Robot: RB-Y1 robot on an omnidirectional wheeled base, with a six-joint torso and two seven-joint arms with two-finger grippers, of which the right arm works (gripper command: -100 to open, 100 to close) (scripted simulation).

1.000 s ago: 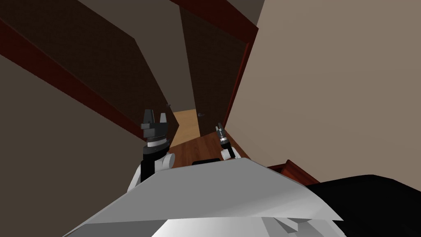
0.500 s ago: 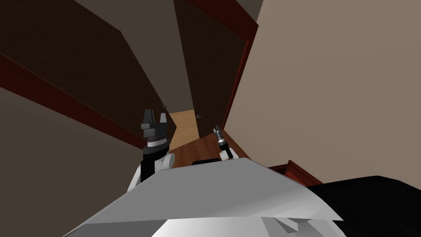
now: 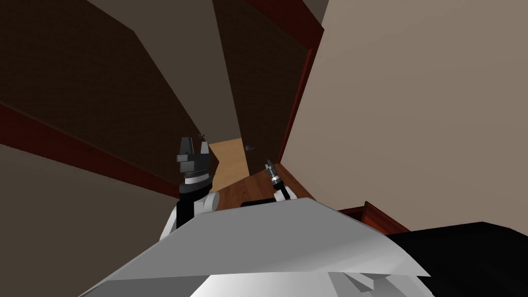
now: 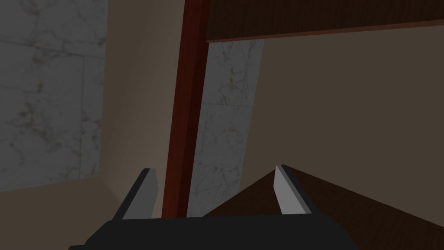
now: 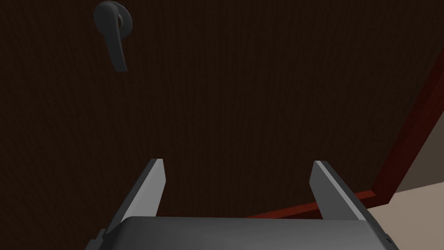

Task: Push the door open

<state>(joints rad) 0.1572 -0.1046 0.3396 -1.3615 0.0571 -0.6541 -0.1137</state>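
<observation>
Saw little of the dark brown door through the right wrist: cut off on all sides, with only a lever handle and a strip of red frame to place it. Could not tell whether touched or merely close. Held the right pincer pointed straight at the panel, away from the handle, with blades spread apart. Held the left pincer raised off to the left, with blades spread too, aimed past a red post toward a marbled wall.
</observation>
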